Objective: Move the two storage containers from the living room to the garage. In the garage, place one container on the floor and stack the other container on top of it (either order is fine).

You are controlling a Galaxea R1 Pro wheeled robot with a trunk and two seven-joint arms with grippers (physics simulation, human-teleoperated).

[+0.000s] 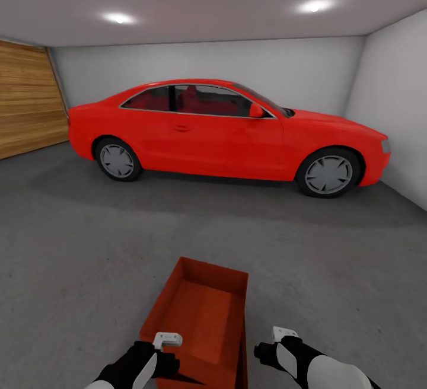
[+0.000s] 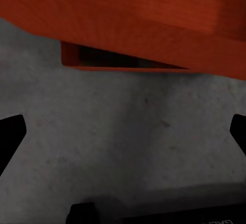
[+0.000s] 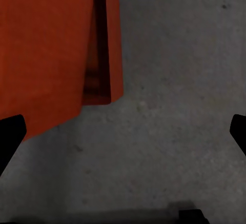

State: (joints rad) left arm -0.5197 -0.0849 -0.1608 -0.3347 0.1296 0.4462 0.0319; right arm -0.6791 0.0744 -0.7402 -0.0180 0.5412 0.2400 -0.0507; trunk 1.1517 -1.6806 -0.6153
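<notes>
Two ceiling lights [image 1: 118, 18] glare softly; even, bright render. The car [image 1: 225, 134] casts a faint shadow; wrist views are dimmer, slightly blurred.

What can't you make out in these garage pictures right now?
- Near end of the storage container: head view, cut off by the bottom edge.
- Second container: both wrist views show an orange edge beneath the upper bin; how squarely they stack cannot be told.
- Left gripper and right gripper: fingertips sit wide at the frame edges, holding nothing.
- Car's far side: hidden by its body.
</notes>
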